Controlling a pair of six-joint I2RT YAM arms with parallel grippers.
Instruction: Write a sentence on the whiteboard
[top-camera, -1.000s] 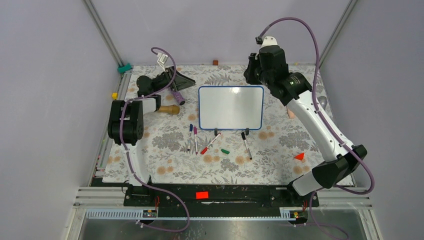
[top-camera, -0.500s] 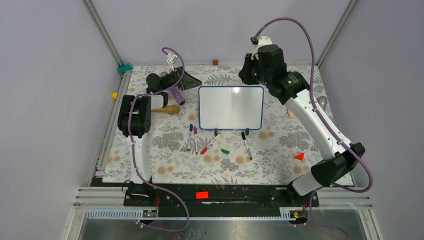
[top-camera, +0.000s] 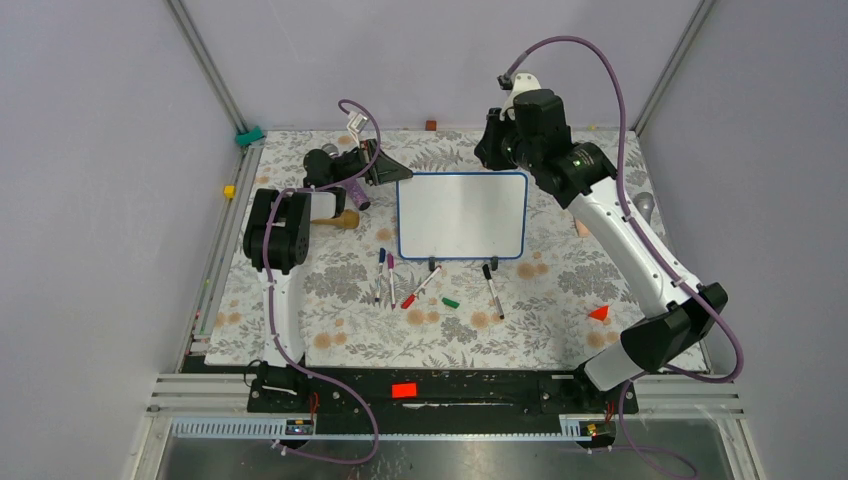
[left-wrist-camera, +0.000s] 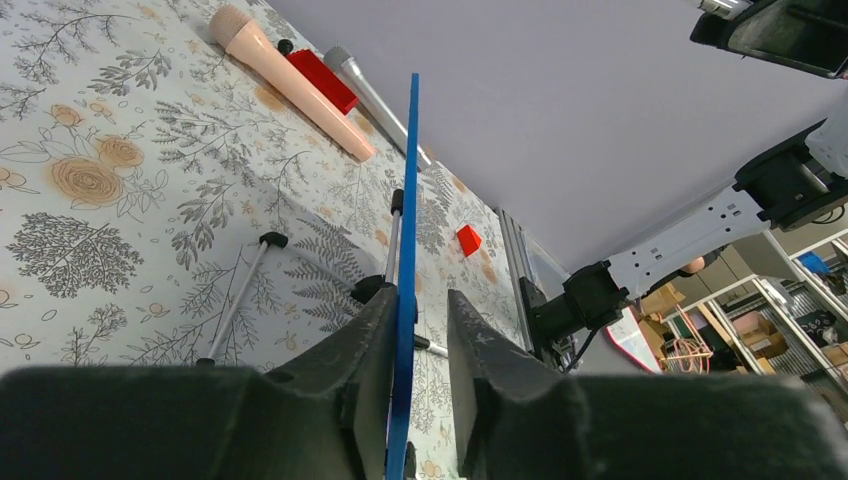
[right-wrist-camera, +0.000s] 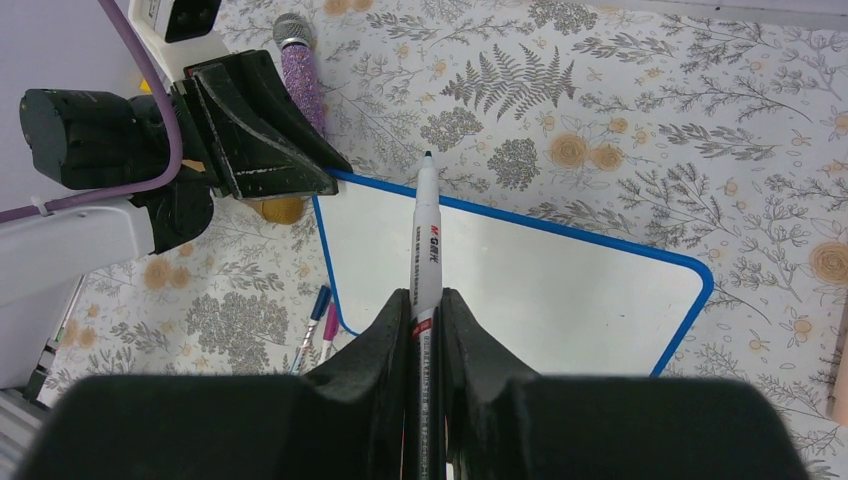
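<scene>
The whiteboard (top-camera: 462, 215) stands propped at a tilt on the floral-covered counter (top-camera: 350, 330), toward the far middle. Its blue frame is square to the arms and two small black clip feet (top-camera: 432, 264) sit on its near edge.

The left end effector (left-wrist-camera: 420, 300) is at the board's far-left corner, with its fingers on either side of the blue frame edge. One finger (left-wrist-camera: 375, 325) is against the frame and a thin gap shows beside the other, so the jaws are parted rather than clamped.

The right end effector (right-wrist-camera: 425, 300) is above the board's far edge, clenched on a white-barrelled marker (right-wrist-camera: 425, 230). The marker's bare dark tip points at the far frame near the left end effector. Whether the tip touches the board I cannot tell.

Several loose markers (top-camera: 400, 285) lie on the counter just in front of the board, with a green cap (top-camera: 451, 301) among them. A glittery purple microphone (right-wrist-camera: 300, 75) rests beneath the left end effector.
</scene>
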